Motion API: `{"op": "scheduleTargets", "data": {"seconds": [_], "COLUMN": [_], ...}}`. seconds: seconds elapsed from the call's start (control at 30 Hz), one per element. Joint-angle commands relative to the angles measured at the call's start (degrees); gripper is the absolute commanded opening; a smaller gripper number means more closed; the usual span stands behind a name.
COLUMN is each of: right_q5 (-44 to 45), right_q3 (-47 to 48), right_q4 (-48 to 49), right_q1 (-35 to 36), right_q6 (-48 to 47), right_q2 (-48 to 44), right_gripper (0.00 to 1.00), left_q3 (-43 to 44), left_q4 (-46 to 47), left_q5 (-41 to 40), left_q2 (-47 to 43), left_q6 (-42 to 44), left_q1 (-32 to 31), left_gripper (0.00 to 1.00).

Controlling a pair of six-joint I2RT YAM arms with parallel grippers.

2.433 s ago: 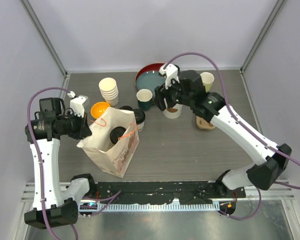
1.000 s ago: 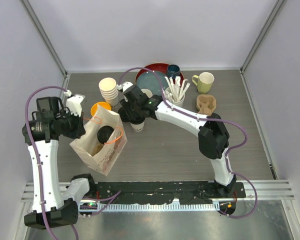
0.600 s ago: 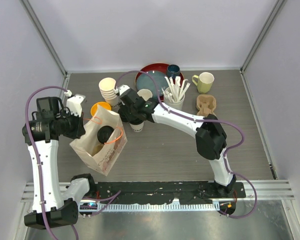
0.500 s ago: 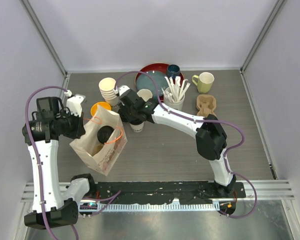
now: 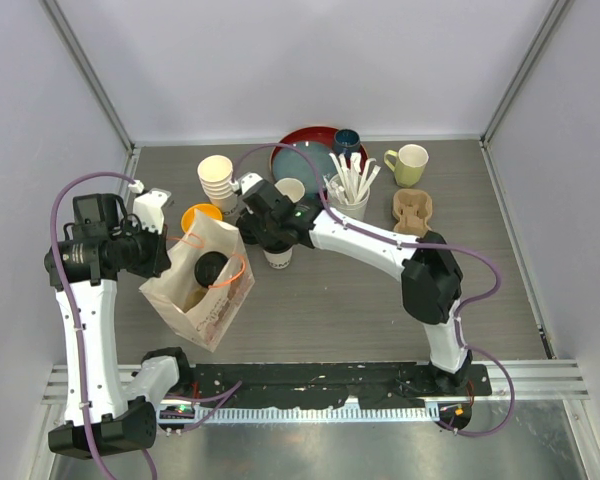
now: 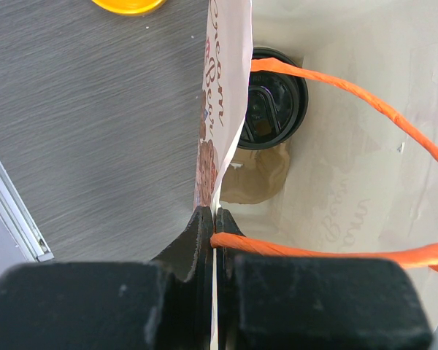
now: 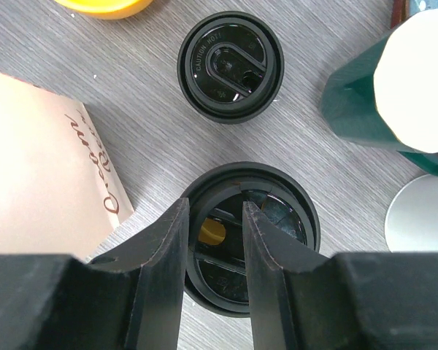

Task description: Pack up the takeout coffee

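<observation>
One takeout coffee cup [image 5: 212,267] with a black lid [image 6: 274,98] stands inside the open paper bag [image 5: 215,305]. My left gripper [image 6: 214,215] is shut on the bag's left rim beside its orange handle [image 6: 350,87] and holds the mouth open. A second lidded cup [image 5: 278,257] stands on the table right of the bag. My right gripper [image 7: 214,204] hangs directly over its lid [image 7: 277,240], jaws partly apart, narrower than the lid. Whether they touch it I cannot tell. A third black-lidded cup [image 7: 230,65] stands just beyond, hidden under the gripper in the top view.
Close by stand an orange bowl [image 5: 197,215], a stack of paper cups [image 5: 217,178] and a teal cup [image 7: 365,102]. Farther back are a cup of stirrers [image 5: 350,190], a red plate [image 5: 305,145], a yellow-green mug [image 5: 412,160] and a cardboard carrier [image 5: 412,208].
The right arm swung from the back right over to the cups beside the bag. In the last second its gripper and elbow shifted slightly. The left arm drew the bag a little leftward earlier.
</observation>
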Motion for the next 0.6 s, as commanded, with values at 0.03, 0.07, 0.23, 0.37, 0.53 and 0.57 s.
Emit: {"op": "scheduleTargets", "data": {"seconds": [0.03,0.07,0.23,0.37,0.53,0.57], "right_q5": [2.65,2.39,-3.32,-5.26,-8.33,-8.42], "right_q3": [-0.99,-1.60,-4.68,-5.82,-10.12,-11.18], "right_q4": [-1.47,-1.82,-0.94,-1.29,-0.33,0.98], "right_q1": [-0.18,-0.44,-0.71,-0.97,-0.97,-0.88], "right_q6": [-1.58,-1.84,-3.95,-4.31,-4.48,-4.40], "right_q2": [-6.96,-7.31,-9.33,-9.33,-10.65,-12.04], "right_gripper": [0.34,0.34,0.36,0.32,0.32,0.32], "left_q3": [-0.02,-0.02,0.07,0.33,0.16,0.16], "left_q4": [-6.07,-6.07,-6.16,-6.59,-6.95,-7.03], "left_q5": [0.43,0.34,0.60,0.69,0.52,0.60], "left_q2": [0.00,0.00,-0.18,-0.26,-0.44,-0.44], "left_q6": [0.62,0.62,0.71,0.88,1.32,1.33], "left_q1": [-0.07,-0.07,-0.07,-0.16,-0.07,-0.07], "left_gripper": [0.00,0.00,0.00,0.00,0.00,0.00]}}
